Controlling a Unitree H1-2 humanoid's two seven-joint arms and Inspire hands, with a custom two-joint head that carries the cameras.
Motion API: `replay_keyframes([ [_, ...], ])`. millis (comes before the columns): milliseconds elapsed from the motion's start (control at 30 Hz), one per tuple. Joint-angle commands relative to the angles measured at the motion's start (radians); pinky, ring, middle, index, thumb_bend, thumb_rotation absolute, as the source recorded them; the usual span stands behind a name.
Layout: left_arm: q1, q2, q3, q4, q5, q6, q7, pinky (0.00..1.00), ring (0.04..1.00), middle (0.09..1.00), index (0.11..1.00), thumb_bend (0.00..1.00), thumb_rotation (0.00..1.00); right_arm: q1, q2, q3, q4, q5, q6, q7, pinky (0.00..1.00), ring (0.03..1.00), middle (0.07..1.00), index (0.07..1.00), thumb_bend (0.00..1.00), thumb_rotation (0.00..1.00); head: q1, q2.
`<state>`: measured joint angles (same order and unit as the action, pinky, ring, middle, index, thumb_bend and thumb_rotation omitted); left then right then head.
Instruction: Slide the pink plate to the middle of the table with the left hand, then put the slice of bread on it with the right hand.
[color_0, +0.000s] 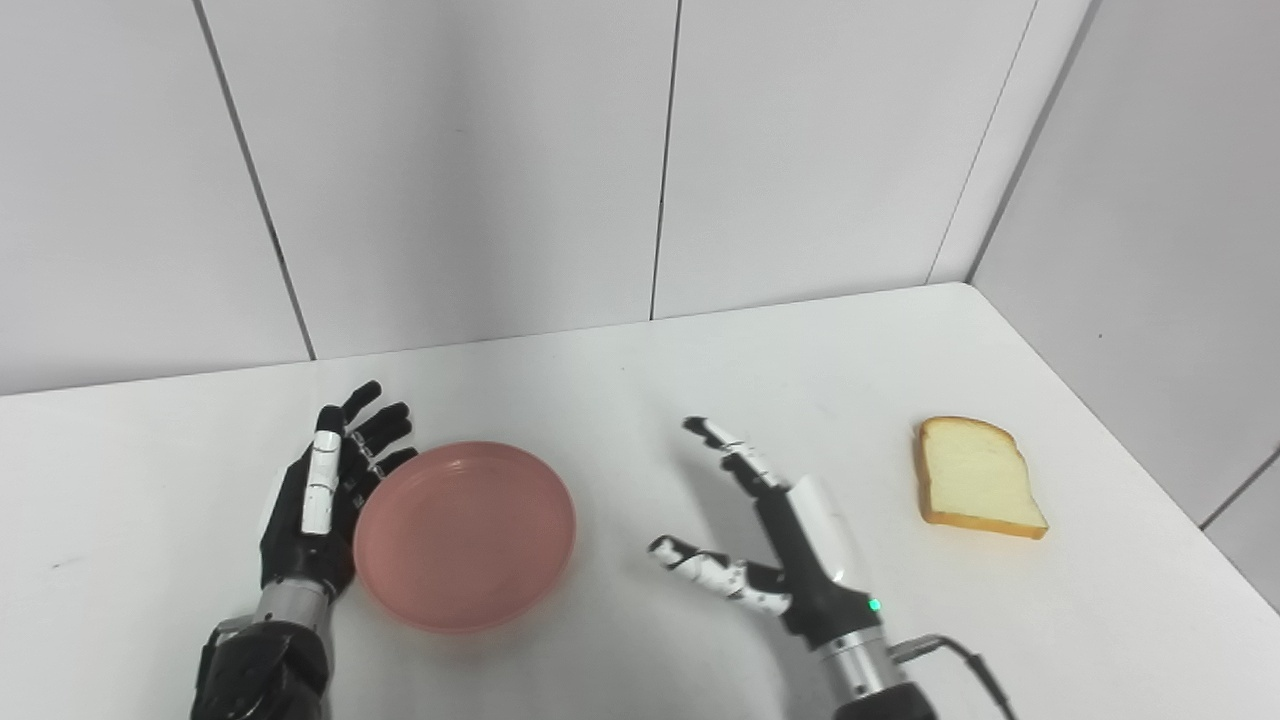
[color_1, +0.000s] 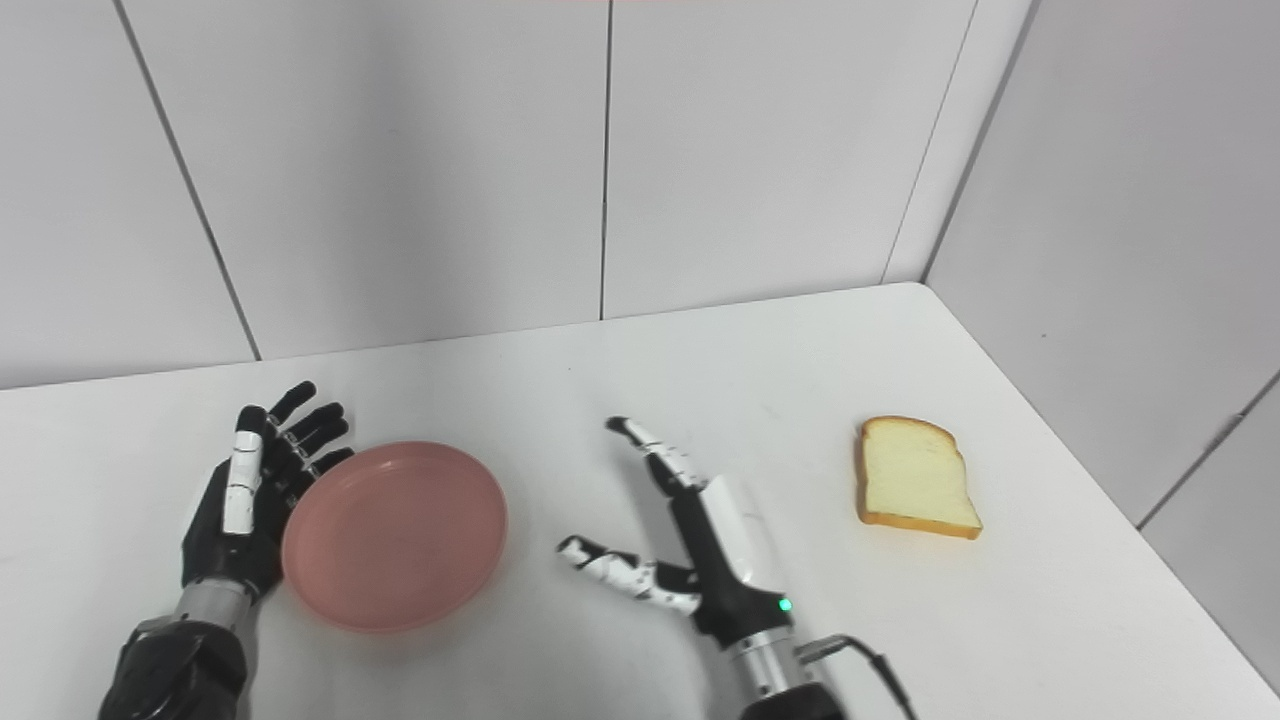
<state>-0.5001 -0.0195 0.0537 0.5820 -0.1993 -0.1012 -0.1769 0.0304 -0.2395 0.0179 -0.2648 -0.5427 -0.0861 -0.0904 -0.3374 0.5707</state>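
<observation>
The pink plate (color_0: 465, 535) lies flat on the white table (color_0: 640, 400), left of the middle. My left hand (color_0: 325, 495) is open, edge-on, with its fingers spread against the plate's left rim. My right hand (color_0: 770, 540) is open and empty, held upright with thumb pointing left, to the right of the plate and apart from it. The slice of bread (color_0: 975, 478) lies flat near the table's right edge, well to the right of my right hand. It also shows in the right eye view (color_1: 915, 477).
White panel walls stand behind the table and along its right side, meeting at the far right corner (color_0: 965, 283). A cable (color_0: 960, 660) runs from my right wrist.
</observation>
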Motion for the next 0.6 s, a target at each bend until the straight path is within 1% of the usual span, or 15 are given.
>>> replay_keyframes([
  [0, 0.051, -0.013, -0.007, 0.077, 0.004, 0.061, 0.004, 0.72, 0.797, 0.764, 0.801, 0.85, 0.83, -0.026, -0.078, -0.035, -0.028, 0.007, -0.051, 0.009, 0.77, 0.847, 0.877, 0.884, 0.7, 0.69, 0.001, 0.0],
  [33, 0.049, -0.015, -0.007, 0.083, 0.005, 0.058, 0.005, 0.72, 0.797, 0.764, 0.801, 0.85, 0.83, -0.031, -0.118, -0.048, -0.024, -0.002, -0.067, 0.013, 0.77, 0.847, 0.877, 0.886, 0.7, 0.69, 0.001, -0.001],
  [67, 0.047, -0.016, -0.007, 0.088, 0.005, 0.055, 0.006, 0.72, 0.796, 0.761, 0.801, 0.85, 0.83, -0.035, -0.145, -0.056, -0.02, -0.007, -0.079, 0.014, 0.78, 0.847, 0.877, 0.892, 0.71, 0.68, 0.002, -0.002],
  [100, 0.043, -0.017, -0.008, 0.097, 0.007, 0.048, 0.006, 0.72, 0.795, 0.76, 0.8, 0.85, 0.83, -0.041, -0.193, -0.065, -0.014, -0.013, -0.103, 0.023, 0.78, 0.847, 0.877, 0.895, 0.72, 0.67, 0.004, -0.003],
  [133, 0.041, -0.017, -0.008, 0.103, 0.009, 0.043, 0.006, 0.72, 0.795, 0.758, 0.801, 0.85, 0.83, -0.045, -0.225, -0.068, -0.01, -0.016, -0.119, 0.029, 0.79, 0.858, 0.889, 0.912, 0.74, 0.63, 0.004, -0.003],
  [167, 0.037, -0.017, -0.009, 0.113, 0.008, 0.034, 0.002, 0.73, 0.795, 0.757, 0.802, 0.85, 0.84, -0.06, -0.294, -0.072, 0.016, -0.028, -0.175, 0.032, 0.8, 0.862, 0.893, 0.918, 0.75, 0.62, 0.008, -0.004],
  [200, 0.034, -0.017, -0.01, 0.12, 0.009, 0.027, 0.001, 0.73, 0.796, 0.759, 0.81, 0.84, 0.84, -0.078, -0.367, -0.074, 0.046, -0.035, -0.238, 0.039, 0.78, 0.86, 0.903, 0.939, 0.82, 0.6, 0.009, -0.004],
  [233, 0.032, -0.016, -0.012, 0.123, 0.012, 0.022, 0.002, 0.73, 0.795, 0.754, 0.813, 0.83, 0.84, -0.095, -0.435, -0.074, 0.071, -0.037, -0.29, 0.057, 0.77, 0.86, 0.91, 0.948, 0.86, 0.57, 0.009, -0.004],
  [267, 0.031, -0.016, -0.014, 0.125, 0.014, 0.018, 0.002, 0.72, 0.794, 0.751, 0.815, 0.83, 0.84, -0.106, -0.479, -0.074, 0.088, -0.037, -0.323, 0.069, 0.78, 0.866, 0.919, 0.956, 0.89, 0.53, 0.009, -0.004],
  [300, 0.03, -0.015, -0.015, 0.126, 0.017, 0.015, 0.004, 0.71, 0.794, 0.752, 0.817, 0.83, 0.85, -0.12, -0.529, -0.076, 0.098, -0.036, -0.341, 0.092, 0.78, 0.868, 0.924, 0.959, 0.94, 0.48, 0.009, -0.007],
  [333, 0.029, -0.015, -0.017, 0.126, 0.019, 0.014, 0.004, 0.71, 0.794, 0.753, 0.818, 0.83, 0.85, -0.129, -0.559, -0.078, 0.104, -0.036, -0.351, 0.106, 0.78, 0.868, 0.924, 0.959, 0.95, 0.47, 0.009, -0.007],
  [367, 0.028, -0.015, -0.017, 0.128, 0.019, 0.014, 0.006, 0.71, 0.794, 0.755, 0.819, 0.83, 0.85, -0.143, -0.604, -0.082, 0.112, -0.031, -0.357, 0.134, 0.78, 0.868, 0.924, 0.958, 0.98, 0.44, 0.009, -0.008],
  [400, 0.026, -0.015, -0.018, 0.13, 0.02, 0.014, 0.008, 0.71, 0.795, 0.756, 0.817, 0.83, 0.85, -0.152, -0.634, -0.084, 0.119, -0.028, -0.36, 0.153, 0.81, 0.879, 0.929, 0.966, 0.99, 0.38, 0.01, -0.01],
  [467, 0.024, -0.017, -0.017, 0.135, 0.019, 0.012, 0.012, 0.72, 0.794, 0.756, 0.814, 0.83, 0.85, -0.17, -0.699, -0.087, 0.126, -0.02, -0.337, 0.211, 0.85, 0.899, 0.937, 0.98, 1.0, 0.35, 0.011, -0.011],
  [567, 0.025, -0.021, -0.02, 0.129, 0.023, 0.014, 0.018, 0.71, 0.796, 0.756, 0.817, 0.83, 0.85, -0.202, -0.771, -0.078, 0.162, -0.038, -0.358, 0.257, 0.86, 0.897, 0.932, 0.973, 1.0, 0.32, 0.018, -0.009],
])
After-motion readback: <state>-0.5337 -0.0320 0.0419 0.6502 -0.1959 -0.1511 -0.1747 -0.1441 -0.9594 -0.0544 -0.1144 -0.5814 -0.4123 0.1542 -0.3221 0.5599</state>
